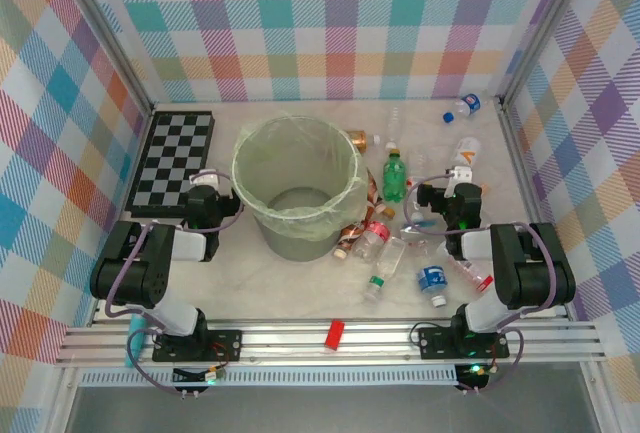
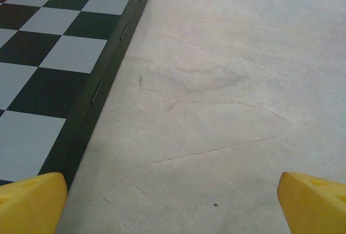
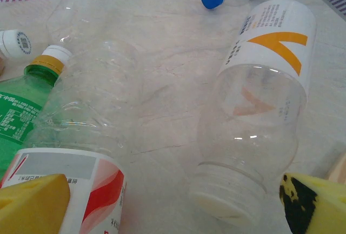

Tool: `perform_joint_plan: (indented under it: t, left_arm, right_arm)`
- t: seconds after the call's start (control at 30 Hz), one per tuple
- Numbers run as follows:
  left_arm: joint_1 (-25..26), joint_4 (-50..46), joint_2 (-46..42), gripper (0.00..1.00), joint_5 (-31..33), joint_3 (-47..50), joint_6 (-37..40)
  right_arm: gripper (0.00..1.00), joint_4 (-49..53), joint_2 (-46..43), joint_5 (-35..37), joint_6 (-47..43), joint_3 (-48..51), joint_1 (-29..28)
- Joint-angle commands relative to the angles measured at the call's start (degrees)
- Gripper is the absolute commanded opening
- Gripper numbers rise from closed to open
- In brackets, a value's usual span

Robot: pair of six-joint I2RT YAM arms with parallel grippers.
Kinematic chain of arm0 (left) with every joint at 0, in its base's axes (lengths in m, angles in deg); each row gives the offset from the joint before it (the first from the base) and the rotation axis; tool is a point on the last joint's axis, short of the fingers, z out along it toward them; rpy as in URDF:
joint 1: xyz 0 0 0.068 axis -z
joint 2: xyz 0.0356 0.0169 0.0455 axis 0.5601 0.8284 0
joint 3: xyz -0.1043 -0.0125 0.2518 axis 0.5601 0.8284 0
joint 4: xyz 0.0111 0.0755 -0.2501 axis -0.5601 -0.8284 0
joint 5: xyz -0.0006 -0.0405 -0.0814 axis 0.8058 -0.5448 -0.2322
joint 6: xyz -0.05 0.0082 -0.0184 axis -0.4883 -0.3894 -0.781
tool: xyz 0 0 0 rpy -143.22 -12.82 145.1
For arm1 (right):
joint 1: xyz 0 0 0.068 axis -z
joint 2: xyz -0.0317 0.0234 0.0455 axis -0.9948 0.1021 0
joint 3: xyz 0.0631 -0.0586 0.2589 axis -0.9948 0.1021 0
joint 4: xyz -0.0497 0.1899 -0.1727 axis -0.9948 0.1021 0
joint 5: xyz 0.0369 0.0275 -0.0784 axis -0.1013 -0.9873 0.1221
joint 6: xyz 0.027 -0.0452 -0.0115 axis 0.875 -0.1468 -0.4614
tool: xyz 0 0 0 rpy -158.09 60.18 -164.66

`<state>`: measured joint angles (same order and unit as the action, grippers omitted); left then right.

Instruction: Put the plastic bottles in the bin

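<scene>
Black-white chessboard (image 1: 172, 161) L of bin (image 1: 292, 237)

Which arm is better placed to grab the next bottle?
Right. The right gripper is open close over the clear bottle with the orange-marked label and a red-labelled bottle. The left gripper is open over bare table beside the chessboard, with the bin between it and them.
</scene>
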<state>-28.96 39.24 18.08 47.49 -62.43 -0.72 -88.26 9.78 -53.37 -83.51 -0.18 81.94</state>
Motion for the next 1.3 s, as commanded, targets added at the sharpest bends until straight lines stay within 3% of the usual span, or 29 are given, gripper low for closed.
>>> perform_joint_plan:
  t: [0.0, 0.93, 1.17, 1.27]
  left_arm:
    - [-0.35, 2.55, -0.08, 1.00, -1.23, 0.18, 1.03]
    - [-0.80, 2.34, -0.30, 1.00, -2.08, 0.10, 0.88]
    - [-0.72, -6.17, -3.95, 1.00, 2.39, -2.84, -0.87]
    - [-0.71, -11.38, -6.03, 1.00, 4.52, -4.81, -1.52]
  right_arm:
    - [0.99, -0.83, -0.60, -0.69, -0.04, -0.79, 0.09]
    - [1.00, -0.38, -0.51, -1.01, 0.06, -1.05, 0.09]
    - [0.99, -0.23, -0.90, -0.84, -0.03, -1.05, 0.09]
    - [1.00, 5.67, -3.30, -1.60, -0.53, -3.37, 0.10]
